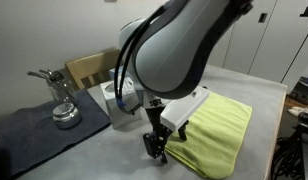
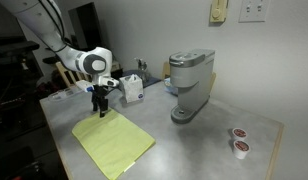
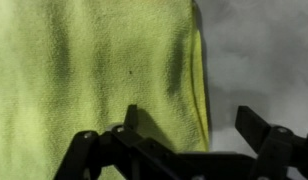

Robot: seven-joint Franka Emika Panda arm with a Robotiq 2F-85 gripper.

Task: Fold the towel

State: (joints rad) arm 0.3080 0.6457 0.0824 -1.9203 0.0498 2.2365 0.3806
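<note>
Spread-apart fingers [image 3: 252, 125] straddling the towel [image 3: 94, 70] edge, contact unclear, arm [image 1: 179, 45] hiding part of the towel

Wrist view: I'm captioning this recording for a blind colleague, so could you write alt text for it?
A lime-green towel fills the left and centre, its edge running top to bottom beside the grey table. At the bottom, the open gripper straddles that edge, one dark finger over the towel, the other over the table.

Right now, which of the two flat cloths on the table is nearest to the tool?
The lime yellow-green towel: the open tool hangs over its edge. The dark grey mat lies apart from the tool, further along the table.
</note>
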